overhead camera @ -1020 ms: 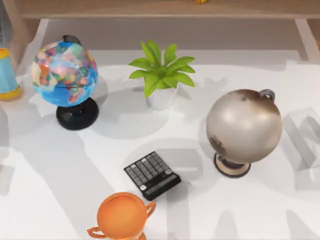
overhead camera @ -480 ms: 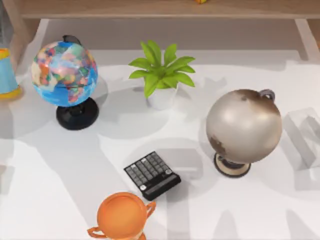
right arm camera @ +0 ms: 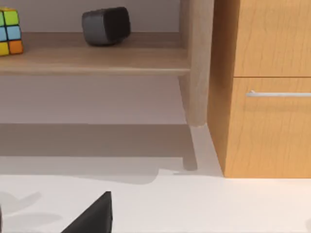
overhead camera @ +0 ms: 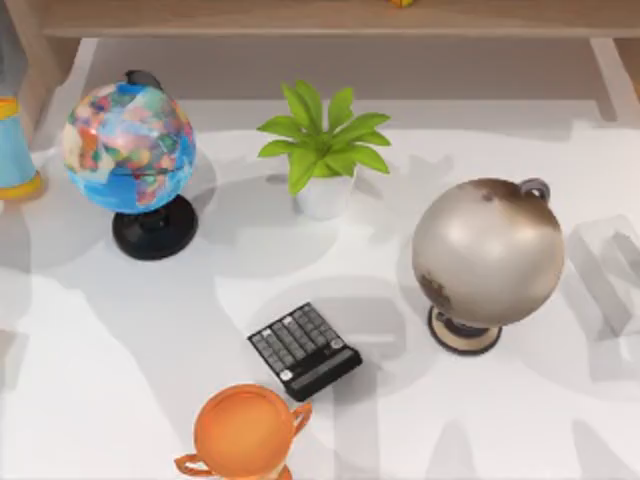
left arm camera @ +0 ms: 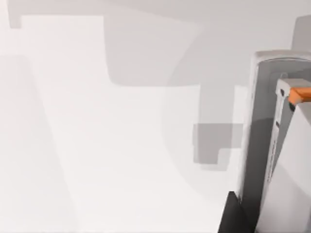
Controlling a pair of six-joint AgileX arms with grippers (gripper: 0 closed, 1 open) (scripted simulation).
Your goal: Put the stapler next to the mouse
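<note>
Since a second ago nothing on the white table (overhead camera: 120, 340) has moved; only the soft shadows near its left side have drifted. From left to right seen from above: a blue globe (overhead camera: 129, 134), a green potted plant (overhead camera: 323, 150), a black calculator (overhead camera: 304, 349) with an orange cup (overhead camera: 243, 432) just in front of it, a grey globe (overhead camera: 488, 252), and a clear box (overhead camera: 605, 272). In the left wrist view, the stapler (left arm camera: 262, 141), whitish with a darker grey stripe, lies just beside a dark wedge that is likely part of the left gripper (left arm camera: 232, 216); whether that pincer is wide or narrow cannot be told. The right gripper (right arm camera: 92, 217) appears as a similar dark wedge well apart from a shelf (right arm camera: 92, 60) carrying a colourful cube (right arm camera: 10, 31) and a dark rounded object (right arm camera: 106, 25); its state cannot be told either. The step in hand looks like the approach. To do it well, centre the left pincer over the stapler's long body, open wide, and descend straight before closing.
</note>
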